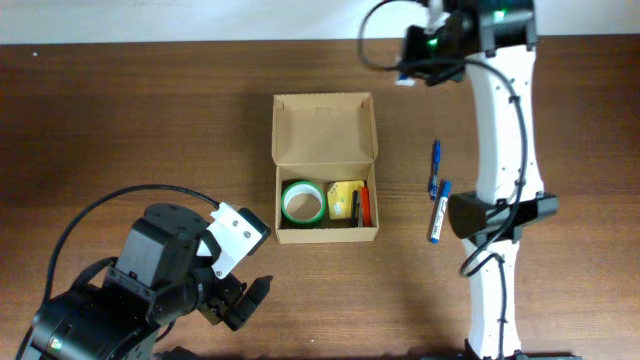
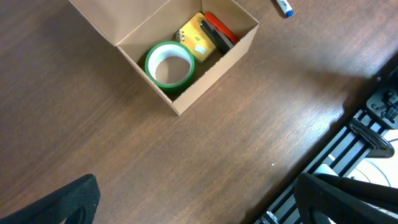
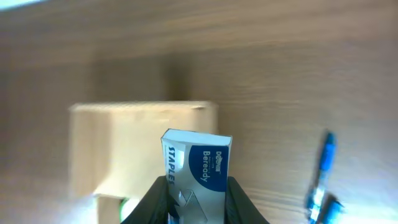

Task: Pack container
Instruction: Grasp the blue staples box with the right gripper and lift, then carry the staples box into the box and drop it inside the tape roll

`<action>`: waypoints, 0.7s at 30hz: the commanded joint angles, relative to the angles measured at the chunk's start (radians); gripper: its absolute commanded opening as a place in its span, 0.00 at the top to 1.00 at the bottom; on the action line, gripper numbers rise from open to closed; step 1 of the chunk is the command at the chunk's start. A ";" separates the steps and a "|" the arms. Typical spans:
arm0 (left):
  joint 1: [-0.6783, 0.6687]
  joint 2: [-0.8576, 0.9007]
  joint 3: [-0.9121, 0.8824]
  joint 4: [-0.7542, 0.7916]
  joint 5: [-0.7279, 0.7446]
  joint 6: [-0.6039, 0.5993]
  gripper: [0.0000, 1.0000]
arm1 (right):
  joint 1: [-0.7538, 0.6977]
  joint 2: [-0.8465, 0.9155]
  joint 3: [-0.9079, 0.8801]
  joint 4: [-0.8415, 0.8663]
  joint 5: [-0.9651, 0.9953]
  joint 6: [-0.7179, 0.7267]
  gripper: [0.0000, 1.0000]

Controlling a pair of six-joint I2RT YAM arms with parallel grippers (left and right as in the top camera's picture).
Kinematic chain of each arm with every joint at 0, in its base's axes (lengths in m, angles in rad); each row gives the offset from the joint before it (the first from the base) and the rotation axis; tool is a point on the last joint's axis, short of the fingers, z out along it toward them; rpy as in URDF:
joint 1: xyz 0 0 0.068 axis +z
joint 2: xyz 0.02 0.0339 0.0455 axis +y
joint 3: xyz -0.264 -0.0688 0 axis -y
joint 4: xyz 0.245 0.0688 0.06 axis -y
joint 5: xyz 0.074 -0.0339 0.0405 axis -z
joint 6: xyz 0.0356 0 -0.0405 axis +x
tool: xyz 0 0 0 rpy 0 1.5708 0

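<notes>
The container [image 1: 323,128] is a tan cardboard box in mid-table with its flap lid folded back. Inside lie a green tape roll [image 1: 302,203], a yellow item [image 1: 343,200] and a red-and-black item [image 1: 364,205]. My right gripper [image 1: 405,75] is at the far edge, right of the box, shut on a blue-and-white staples box [image 3: 198,171] that stands up between its fingers. In the right wrist view the container [image 3: 124,143] shows blurred beyond. My left gripper [image 1: 245,300] hangs open and empty near the front left; its view shows the container [image 2: 217,68] and tape roll [image 2: 169,63].
A blue pen [image 1: 436,168] and a blue-and-white marker [image 1: 439,211] lie on the table right of the box, next to the right arm. The marker's tip [image 2: 283,6] shows in the left wrist view. The table's front edge and a rail [image 2: 348,149] are close.
</notes>
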 commanded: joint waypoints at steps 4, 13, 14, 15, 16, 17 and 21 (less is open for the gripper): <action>0.003 -0.001 0.013 0.003 0.014 0.016 0.01 | 0.113 -0.006 0.013 -0.007 -0.035 -0.053 0.78; 0.003 -0.001 0.013 0.003 0.014 0.016 0.00 | 0.181 -0.048 -0.032 -0.007 -0.113 -0.106 0.78; 0.003 -0.002 0.013 0.003 0.014 0.016 0.00 | 0.181 -0.066 -0.058 -0.007 -0.113 -0.114 0.78; 0.003 -0.002 0.013 0.003 0.014 0.016 0.01 | 0.181 -0.090 -0.095 -0.007 -0.112 -0.114 0.78; 0.003 -0.001 0.013 0.003 0.014 0.016 0.01 | 0.180 -0.106 -0.122 -0.007 -0.112 -0.114 0.78; 0.003 -0.001 0.013 0.003 0.014 0.016 0.01 | 0.180 -0.128 -0.156 -0.007 -0.109 -0.116 0.78; 0.003 -0.002 0.013 0.003 0.014 0.016 0.00 | 0.181 -0.200 -0.300 -0.007 -0.097 -0.125 0.78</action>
